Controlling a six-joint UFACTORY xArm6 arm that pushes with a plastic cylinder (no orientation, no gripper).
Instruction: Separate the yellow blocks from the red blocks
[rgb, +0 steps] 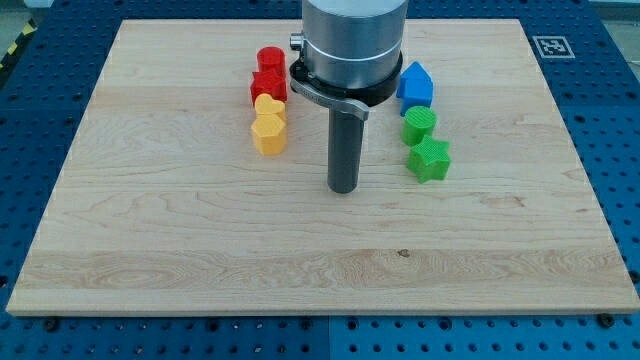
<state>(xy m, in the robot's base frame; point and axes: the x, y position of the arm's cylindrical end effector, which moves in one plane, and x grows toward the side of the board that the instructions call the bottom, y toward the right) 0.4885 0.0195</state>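
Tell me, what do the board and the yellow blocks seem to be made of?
The board looks like pale wood with a smooth finish: grain lines and plank seams show. The yellow blocks look like matte plastic, with uniform colour and soft edges, though painted wood cannot be excluded.

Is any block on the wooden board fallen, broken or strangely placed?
Nothing stands out. The red blocks and yellow blocks form one tidy column left of my tip, touching each other. The blue block and green blocks line up on the right. No block looks damaged.
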